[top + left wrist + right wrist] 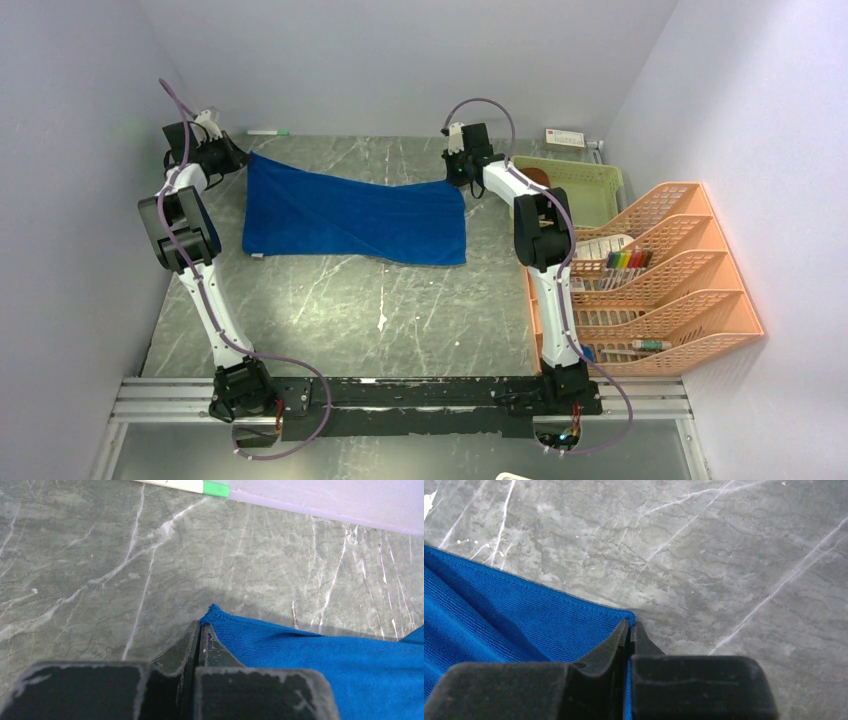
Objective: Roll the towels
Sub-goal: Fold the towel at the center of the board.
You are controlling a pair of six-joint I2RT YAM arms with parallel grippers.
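Blue towel (355, 212) lies spread flat on the far half of the table (400, 310), long side running left to right, with a diagonal fold line across it. We see the near right corner hanging slightly lower than the rest.

Left gripper (200, 627): fingers pressed together on the towel's far left corner. The hemmed tip pokes out just past the fingertips, and the cloth trails off to the right.

Right gripper (630, 628): fingers likewise pinched shut on the far right corner. We can see a sliver of blue between them, and the hem runs away to the left.

Edges: the far hem sags a little between the two grips. The near hem lies on the stone. Beyond the left corner, a white marker with a green cap (185, 486) sits against the back wall.

Room: there is bare marble between the towel's near edge and the arm bases. To the right, a green basket (590, 180) stands just behind the right arm, and a patch of the rust-brown towel (533, 177) shows in it, mostly hidden. An orange rack (680, 270) fills the right edge.
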